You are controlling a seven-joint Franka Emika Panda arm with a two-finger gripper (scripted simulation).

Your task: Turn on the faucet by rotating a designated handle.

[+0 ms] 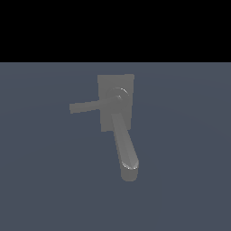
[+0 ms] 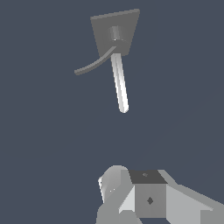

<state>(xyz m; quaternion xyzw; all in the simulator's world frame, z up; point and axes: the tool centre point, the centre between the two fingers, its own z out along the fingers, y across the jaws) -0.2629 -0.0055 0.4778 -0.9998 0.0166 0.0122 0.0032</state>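
The dull grey faucet [image 1: 116,101] has an oblong base, a round hub and a thick round-ended spout [image 1: 126,151] that comes toward the exterior camera. The handle [image 1: 85,107], a thin flat bar, juts from the hub toward the exterior view's left. No arm or gripper appears in the exterior view. In the wrist view the faucet [image 2: 124,26] lies far off, with its pale spout [image 2: 119,83] and the slimmer, darker handle [image 2: 92,65]. White and grey blocks of my gripper [image 2: 131,197] fill the near edge, well apart from the faucet. Its fingers cannot be made out.
The faucet stands on a flat, plain blue-grey surface [image 1: 45,180]. A black band [image 1: 115,29] lies above it in the exterior view. No other objects show.
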